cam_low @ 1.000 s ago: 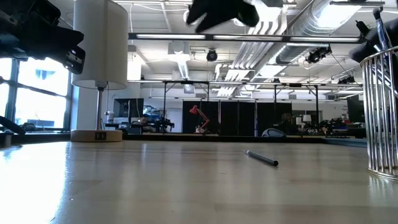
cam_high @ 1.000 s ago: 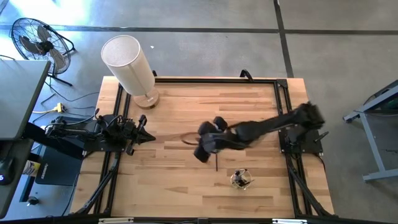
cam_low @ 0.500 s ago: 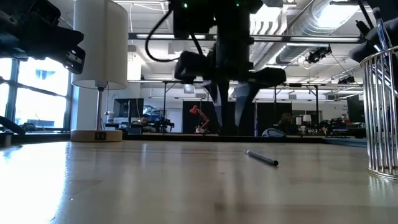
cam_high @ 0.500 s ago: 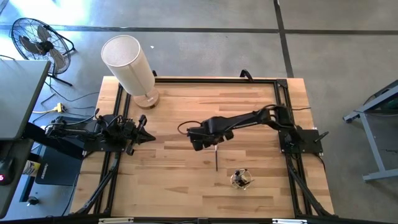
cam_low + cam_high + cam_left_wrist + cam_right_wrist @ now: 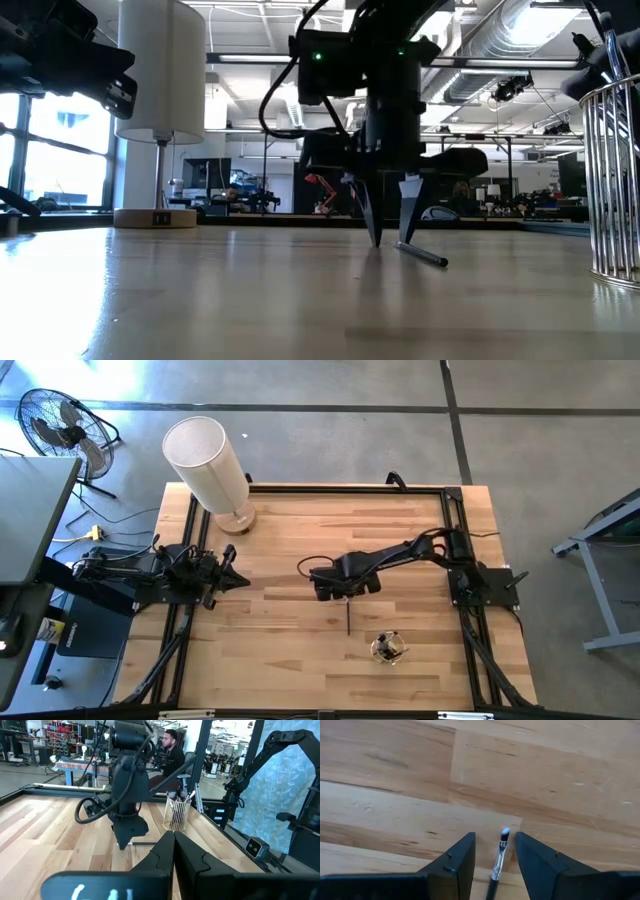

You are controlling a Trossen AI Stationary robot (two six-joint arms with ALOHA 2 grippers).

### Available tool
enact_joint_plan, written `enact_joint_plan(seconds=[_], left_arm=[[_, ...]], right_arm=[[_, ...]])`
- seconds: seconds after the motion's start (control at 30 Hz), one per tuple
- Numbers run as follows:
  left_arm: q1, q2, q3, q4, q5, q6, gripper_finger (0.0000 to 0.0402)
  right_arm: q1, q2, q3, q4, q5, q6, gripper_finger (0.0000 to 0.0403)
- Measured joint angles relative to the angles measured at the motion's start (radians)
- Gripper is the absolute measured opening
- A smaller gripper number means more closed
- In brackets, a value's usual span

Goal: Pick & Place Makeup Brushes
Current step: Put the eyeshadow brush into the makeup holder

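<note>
Right wrist view: right gripper (image 5: 495, 855) part open, straddling a makeup brush (image 5: 498, 862) lying on the table (image 5: 395, 780).
Left gripper (image 5: 228, 572): clenched, at table's left edge.

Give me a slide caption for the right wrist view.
Open right gripper straddles a slim dark-handled makeup brush lying on the wooden table.

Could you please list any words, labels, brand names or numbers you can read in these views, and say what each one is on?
No text can be read in any view.
Pale marks on the left hand's dark body: blurred, unreadable.
Lamp, wire holder, makeup brush, table: no lettering visible.
Signs in the room behind: too small.
</note>
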Motion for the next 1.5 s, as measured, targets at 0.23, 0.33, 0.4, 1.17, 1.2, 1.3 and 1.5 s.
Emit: enact_joint_plan(seconds=[0.23, 0.33, 0.4, 1.17, 1.2, 1.3, 1.5], left_arm=[[0.0, 0.0, 0.0, 0.0, 0.0, 0.0, 0.0001], [0.0, 0.0, 0.0, 0.0, 0.0, 0.0, 0.0001], [0.0, 0.0, 0.0, 0.0, 0.0, 0.0, 0.0001], [0.0, 0.0, 0.0, 0.0, 0.0, 0.0, 0.0001], [0.0, 0.0, 0.0, 0.001, 0.0, 0.0, 0.0001], [0.0, 0.0, 0.0, 0.0, 0.0, 0.0, 0.0001], [0.0, 0.0, 0.0, 0.0, 0.0, 0.0, 0.0001]], right_arm=[[-0.001, -0.001, -0.012, 0.005, 0.06, 0.01, 0.0124], [-0.005, 0.0, -0.013, 0.003, 0.057, 0.009, 0.0102], [-0.005, 0.0, -0.013, 0.003, 0.068, 0.001, 0.0078], [0.085, -0.077, -0.02, 0.118, 0.181, -0.594, 0.0], [0.093, -0.099, -0.019, 0.127, 0.207, -0.61, 0.0], [0.115, -0.152, -0.017, 0.173, 0.285, -0.634, 0.0], [0.173, -0.299, -0.016, 0.182, 0.439, -0.717, 0.0]])
